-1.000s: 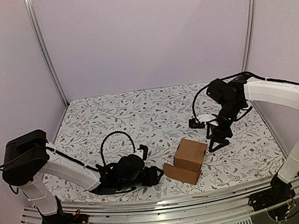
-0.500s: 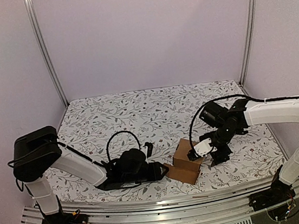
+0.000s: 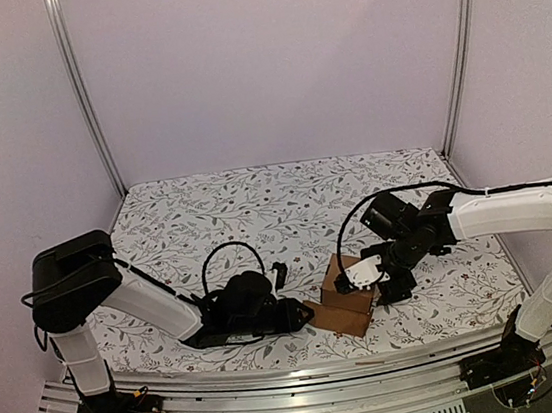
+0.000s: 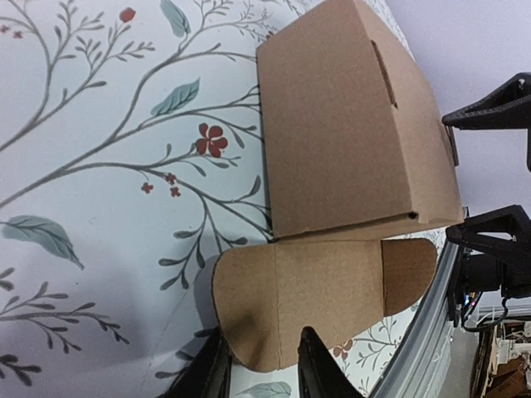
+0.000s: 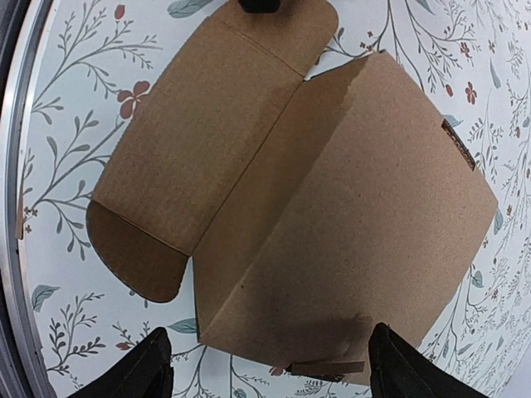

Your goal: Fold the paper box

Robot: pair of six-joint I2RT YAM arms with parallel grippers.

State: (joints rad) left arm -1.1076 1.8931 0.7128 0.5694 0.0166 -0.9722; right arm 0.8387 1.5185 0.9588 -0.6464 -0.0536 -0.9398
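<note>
One paper box (image 3: 351,278), floral tablecloth (image 3: 256,209), front rail (image 3: 306,372)

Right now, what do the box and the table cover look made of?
The paper box: brown kraft cardboard, matte, judging by its fibrous grain and creased flaps. The table cover: floral-printed, low-sheen, probably fabric or vinyl; weave not visible.

Pale lilac walls (image 3: 269,66) enclose a floral-patterned table (image 3: 256,209).
Aluminium posts (image 3: 86,94) stand at the back corners under soft, even light.
</note>
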